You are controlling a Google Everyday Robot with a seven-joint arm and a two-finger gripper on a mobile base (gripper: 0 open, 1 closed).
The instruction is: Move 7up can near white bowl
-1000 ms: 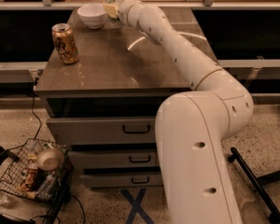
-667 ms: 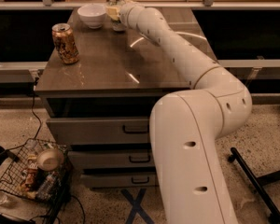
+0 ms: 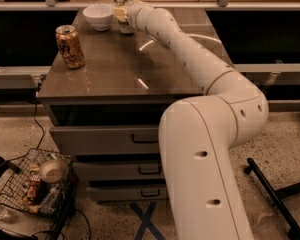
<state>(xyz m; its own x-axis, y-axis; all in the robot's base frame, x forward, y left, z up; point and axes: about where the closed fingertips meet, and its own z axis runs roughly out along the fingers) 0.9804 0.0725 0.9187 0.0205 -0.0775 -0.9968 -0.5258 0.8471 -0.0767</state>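
7up can and gripper at far edge of table.
Can at 3 o'clock of white bowl, just beside; grasp: cannot tell.

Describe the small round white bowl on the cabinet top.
The small round white bowl stands upright on a narrow foot near the back edge of the brown cabinet top. It looks plain, smooth and glazed; nothing shows above its rim. Just beside it the gripper is at the pale 7up can, close to the bowl but seemingly apart.
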